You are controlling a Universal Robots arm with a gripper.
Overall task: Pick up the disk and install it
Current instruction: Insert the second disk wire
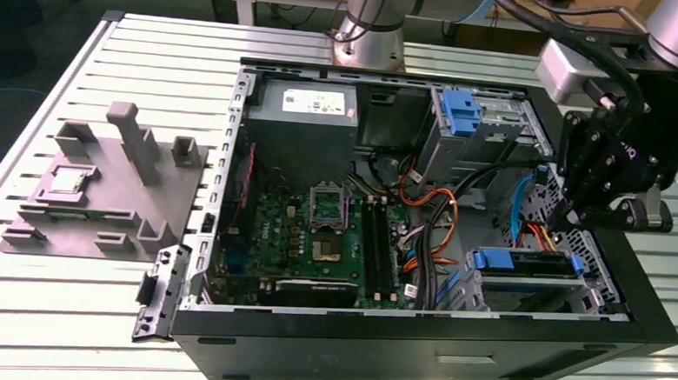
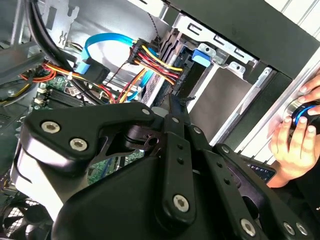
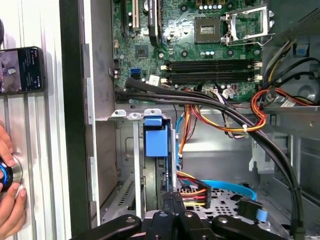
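I see my gripper (image 2: 174,103) with its fingers pressed together, holding nothing. Just past the fingertips sits the blue-tabbed drive bay (image 2: 218,95), inside the computer case (image 1: 424,338).

Matt black metal case (image 1: 424,338), ribbed bare-metal table (image 1: 78,307), glossy green motherboard (image 1: 301,240).

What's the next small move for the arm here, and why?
Probably ease the end effector down toward the disk: it hangs over the case just above the bay where the disk lies, apparently not yet touching it.
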